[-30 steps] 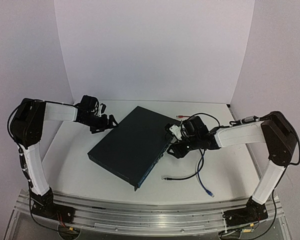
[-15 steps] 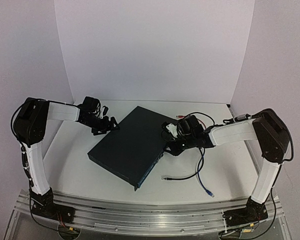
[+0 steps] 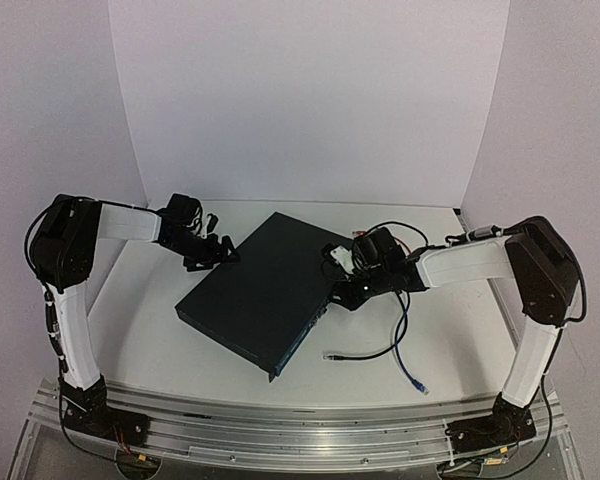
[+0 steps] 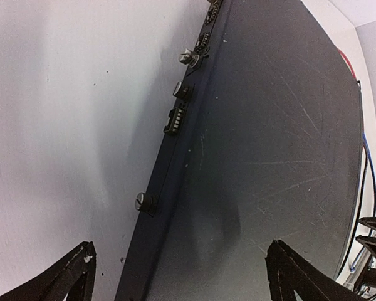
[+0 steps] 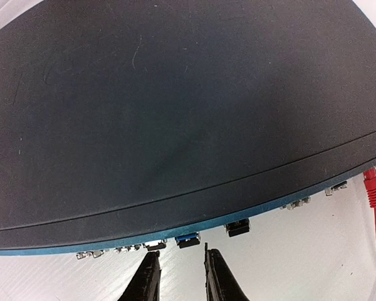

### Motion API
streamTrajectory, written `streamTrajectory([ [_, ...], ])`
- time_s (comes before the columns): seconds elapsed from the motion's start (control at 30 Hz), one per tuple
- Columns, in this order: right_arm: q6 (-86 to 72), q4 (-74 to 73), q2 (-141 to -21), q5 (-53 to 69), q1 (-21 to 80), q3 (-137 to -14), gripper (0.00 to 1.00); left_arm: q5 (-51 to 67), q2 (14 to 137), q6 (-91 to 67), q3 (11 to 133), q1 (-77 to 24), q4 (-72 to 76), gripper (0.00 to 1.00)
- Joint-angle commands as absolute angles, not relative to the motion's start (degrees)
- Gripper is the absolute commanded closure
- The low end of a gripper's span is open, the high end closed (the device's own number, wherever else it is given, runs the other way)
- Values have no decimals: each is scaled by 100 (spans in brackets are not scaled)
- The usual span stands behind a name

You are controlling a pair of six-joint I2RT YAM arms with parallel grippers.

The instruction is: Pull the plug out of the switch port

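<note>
Soft, even light; fisheye-bent edges

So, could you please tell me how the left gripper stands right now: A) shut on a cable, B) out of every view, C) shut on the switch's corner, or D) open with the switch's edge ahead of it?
D: in the left wrist view the left gripper has its jaws wide apart, gripping nothing, and the edge of the switch runs up between them.
</note>
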State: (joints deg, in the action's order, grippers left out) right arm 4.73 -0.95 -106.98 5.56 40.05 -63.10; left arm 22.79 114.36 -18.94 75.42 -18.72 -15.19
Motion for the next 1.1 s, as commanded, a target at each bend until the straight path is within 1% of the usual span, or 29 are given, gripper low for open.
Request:
streamTrajectory([
  [0.0,607,-354,-10851,631,4027,-6571,77,2371,11487,-1758,7838,-1890,-1588,6],
  [0.3,579,-494,-11057,711,4031,-6731,75,2378,11512,-1742,7865,-1890,-1619,6],
  [0.53,595,-491,-11131,528,4031,-6794,75,2397,11538,-1733,7887,-1890,-1643,6],
  [1.07,662,-489,-11252,576,4030,-6911,75,2514,11616,-1715,7944,-1890,-1670,7],
])
